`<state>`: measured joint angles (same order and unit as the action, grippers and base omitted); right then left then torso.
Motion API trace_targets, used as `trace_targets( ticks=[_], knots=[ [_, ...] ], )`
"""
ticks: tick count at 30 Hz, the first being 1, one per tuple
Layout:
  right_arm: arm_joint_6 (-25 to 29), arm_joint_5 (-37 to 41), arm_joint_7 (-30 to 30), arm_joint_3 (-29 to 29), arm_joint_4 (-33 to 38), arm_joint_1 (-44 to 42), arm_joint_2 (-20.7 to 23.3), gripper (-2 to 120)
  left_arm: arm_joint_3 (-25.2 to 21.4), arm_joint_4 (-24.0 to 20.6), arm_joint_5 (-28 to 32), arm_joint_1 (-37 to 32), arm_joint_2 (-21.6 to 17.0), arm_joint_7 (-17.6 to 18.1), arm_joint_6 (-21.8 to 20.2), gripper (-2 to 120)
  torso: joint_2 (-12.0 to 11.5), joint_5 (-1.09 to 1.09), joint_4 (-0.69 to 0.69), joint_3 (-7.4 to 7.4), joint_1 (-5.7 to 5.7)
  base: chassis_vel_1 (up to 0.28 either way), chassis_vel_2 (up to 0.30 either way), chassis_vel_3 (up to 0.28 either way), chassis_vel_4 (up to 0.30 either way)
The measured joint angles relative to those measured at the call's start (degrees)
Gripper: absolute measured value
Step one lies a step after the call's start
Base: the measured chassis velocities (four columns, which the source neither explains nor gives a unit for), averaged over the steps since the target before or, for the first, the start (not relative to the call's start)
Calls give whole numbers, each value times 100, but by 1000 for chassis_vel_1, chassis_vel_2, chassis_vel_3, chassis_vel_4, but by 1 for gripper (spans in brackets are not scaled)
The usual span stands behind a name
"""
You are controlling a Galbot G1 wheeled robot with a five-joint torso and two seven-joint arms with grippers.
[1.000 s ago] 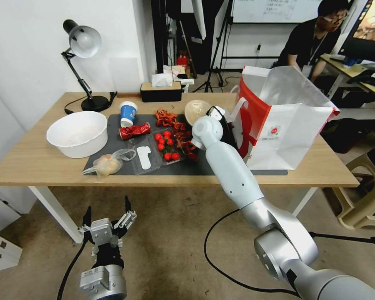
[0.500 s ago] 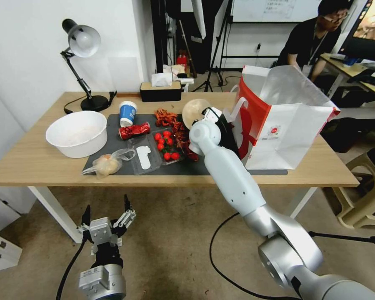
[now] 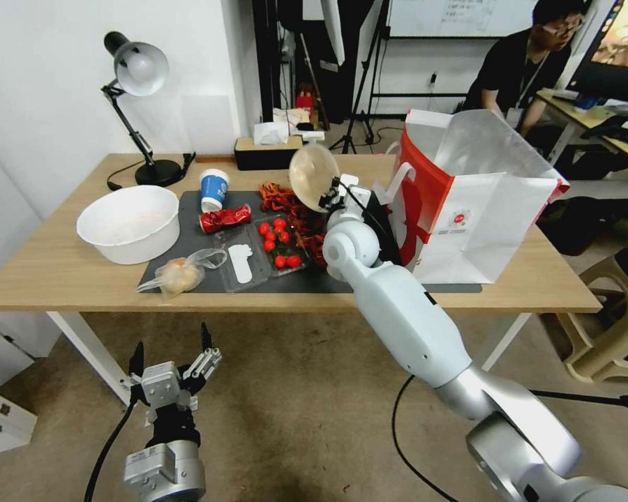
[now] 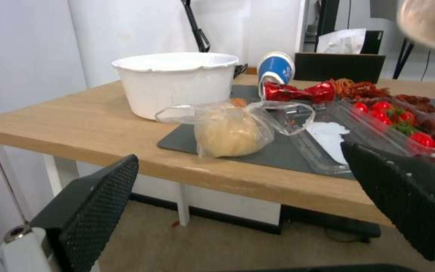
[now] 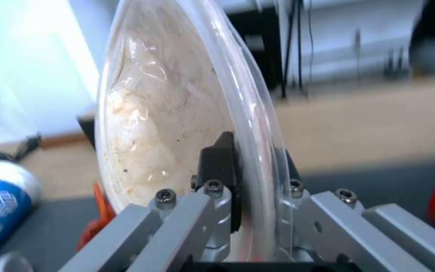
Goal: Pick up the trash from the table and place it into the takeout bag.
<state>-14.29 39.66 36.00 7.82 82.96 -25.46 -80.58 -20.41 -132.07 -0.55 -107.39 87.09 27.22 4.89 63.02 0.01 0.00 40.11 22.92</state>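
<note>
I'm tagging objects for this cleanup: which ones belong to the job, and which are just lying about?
Job: beige bowl held in the right hand; paper cup; crushed can; knotted bag; takeout bag.

Lying about: lamp; white tub; tissue box.

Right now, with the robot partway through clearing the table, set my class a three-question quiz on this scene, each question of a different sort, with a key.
1. True or false: the right gripper is clamped on the rim of the round beige bowl, held tilted on edge above the dark grey mat.
2. Multiple choice: where is the left gripper? A) over the white tub B) below the table's edge, open C) inside the takeout bag
3. Fill in: the crushed red can lies just in front of the ______.

Key
1. True
2. B
3. Blue-and-white paper cup
</note>
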Motion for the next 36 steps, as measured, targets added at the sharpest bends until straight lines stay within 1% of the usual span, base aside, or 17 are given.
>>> trace_targets(
  ticks=[1, 2, 4, 7, 9, 11, 12, 13, 15, 19, 20, 24, 29, 32, 33, 34, 36],
  knots=[
    [139, -342, -197, 92, 210, -4, 179, 3, 11, -8, -23, -16, 31, 2, 0, 100, 0, 0, -1, 0, 0, 0, 0, 0, 0],
    [176, -417, -246, 119, 298, -4, 243, 3, 14, -8, -37, -23, 35, 5, 3, 100, 0, 0, 0, 0, 0, 0, 0, 0, 0],
    [213, -476, -300, 148, 431, -4, 329, 3, 16, 2, -52, -33, 36, 12, 9, 100, 0, 0, 0, 0, 0, 0, 0, 0, 0],
    [292, -540, -344, 180, 913, 34, 593, 3, 19, 14, -73, -48, 46, 34, 36, 100, 0, 0, 0, -1, 0, 0, 0, 0, 0],
    [318, -574, -325, 179, 998, 47, 637, 3, 19, 14, -75, -48, 46, 38, 41, 100, 1, -1, 0, -1, 0, 0, 0, 0, 0],
    [315, -625, -136, 147, 1297, 86, 777, 3, 17, 23, -83, -50, 48, 54, 55, 100, 1, 1, 0, -1, 0, 0, 0, 0, 0],
    [315, -625, -136, 147, 1297, 86, 777, 3, 17, 23, -83, -50, 48, 54, 55, 100, 1, 1, 0, -1, 0, 0, 0, 0, 0],
    [209, -559, 157, 43, 1609, 149, 897, 3, 17, 38, -92, -54, 48, 62, 67, 100, 2, -2, 1, -1, 0, 0, 0, 0, 0],
    [-108, -444, 693, -219, 2123, 227, 1191, 3, 37, 5, -113, -89, 53, 66, 73, 100, 2, 1, 0, -1, -1, 0, 0, 0, 0],
    [-164, -425, 780, -260, 2191, 237, 1245, 3, 39, -10, -116, -94, 55, 66, 73, 100, 2, 0, 0, -1, -1, 0, 0, 0, 0],
    [-317, -370, 1025, -367, 2346, 245, 1384, 3, 43, -23, -124, -101, 57, 66, 73, 100, 2, 0, 0, -1, -1, 0, 0, 0, 0],
    [-548, -278, 1290, -548, 2579, 229, 1571, 3, 45, -25, -136, -111, 58, 65, 73, 100, 1, 2, 0, -1, -1, 0, 0, 0, 0],
    [-678, -175, 1424, -687, 2736, 185, 1732, 3, 50, -25, -143, -119, 60, 64, 72, 100, 2, -1, 0, -1, -1, 0, 0, 0, 0],
    [-876, 174, 1616, -979, 3009, -15, 2097, 3, 81, -41, -165, -131, 88, 55, 68, 100, 1, 3, -2, -1, -1, 0, 0, 0, 0],
    [-876, 174, 1616, -979, 3009, -15, 2097, 3, 81, -41, -165, -131, 88, 55, 68, 100, 1, 3, -2, -1, -1, 0, 0, 0, 0],
    [-887, 268, 1652, -1050, 3069, -73, 2194, 3, 90, -41, -171, -131, 97, 53, 67, 100, 1, 1, -2, -1, -1, 0, 0, 0, 0],
    [-899, 474, 1720, -1189, 3190, -231, 2463, 11, 121, -20, -203, -130, 106, 48, 66, 100, 1, 1, -2, -1, -1, 0, 0, 0, 0]
  ],
)
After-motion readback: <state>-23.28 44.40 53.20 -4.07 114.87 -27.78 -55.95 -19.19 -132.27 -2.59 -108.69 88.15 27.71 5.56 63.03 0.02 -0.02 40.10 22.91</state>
